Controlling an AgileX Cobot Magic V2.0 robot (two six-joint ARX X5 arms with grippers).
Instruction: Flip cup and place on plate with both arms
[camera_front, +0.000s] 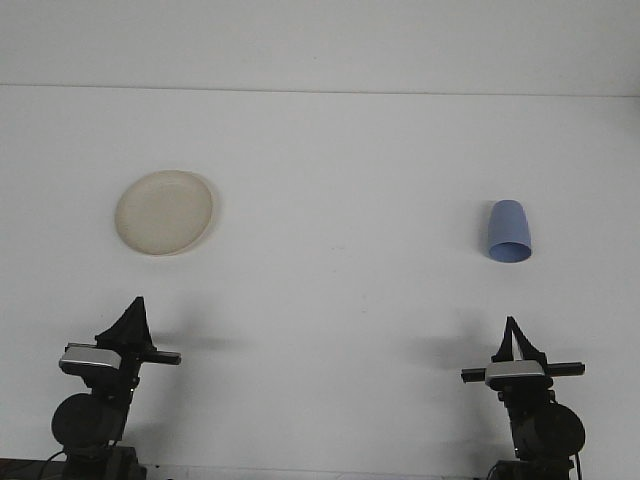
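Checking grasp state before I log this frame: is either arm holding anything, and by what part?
Nothing is held. The blue cup sits on the table far from both grippers, and the plate is bare.

A cream plate (164, 212) lies on the white table (330, 300) at the left, well apart from a blue cup (508, 232) at the right, which seems to be lying on its side. The left gripper (133, 312) and right gripper (515, 335) sit low near the front edge, touching nothing.

Blue cup (508, 231) lying on its side at right, cream plate (164, 212) flat, well apart at left
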